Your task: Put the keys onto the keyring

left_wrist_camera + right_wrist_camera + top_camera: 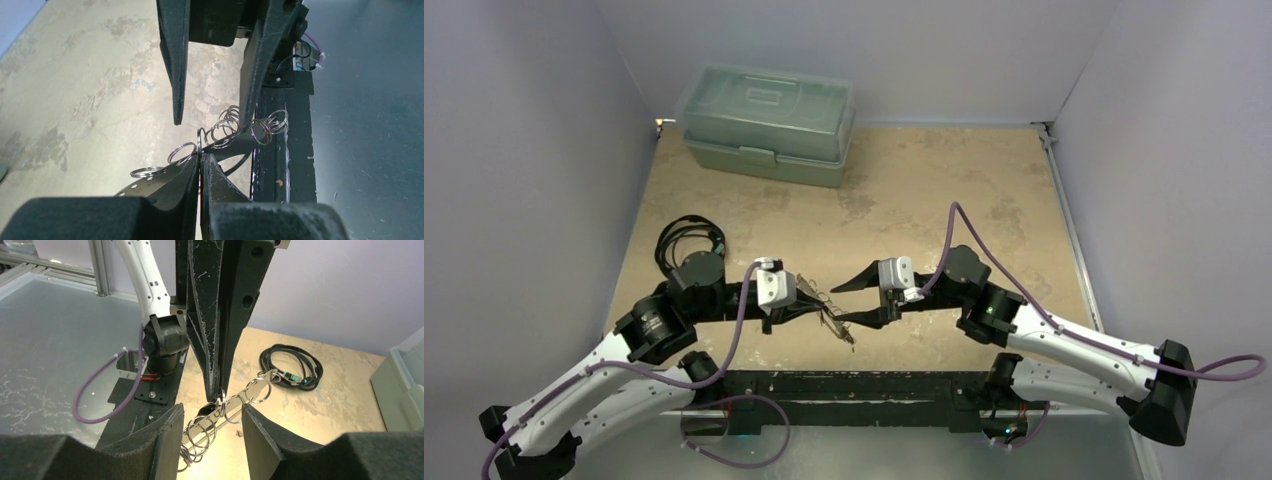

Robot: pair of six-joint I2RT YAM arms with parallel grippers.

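Holding the keyring between opposed grippers

Left gripper (218, 389): fingers pressed together, clamped on the keyring (252, 387) near the middle of its length.

Right gripper (211, 410): fingers apart, holding nothing. In the right wrist view, one finger lies on each side of the keyring.

Position of keyring: held above the table (924, 200), at lower centre of the top view, between the two grippers. In the right wrist view its long axis runs from lower centre to upper right and crosses the right gripper's gap at a slant. A cluster of rings (197, 432) hangs along its lower end.

Position of keys: a dark piece (206, 410) directly below the left fingertips may be a key head, but this cannot be confirmed. No loose key is identifiable in any view.

Judgement: the right gripper is the free one. The rings lie straight ahead of it, toward the lower edge of its view. Any closing move should follow the slanted axis, or the fingers may catch several rings at once.
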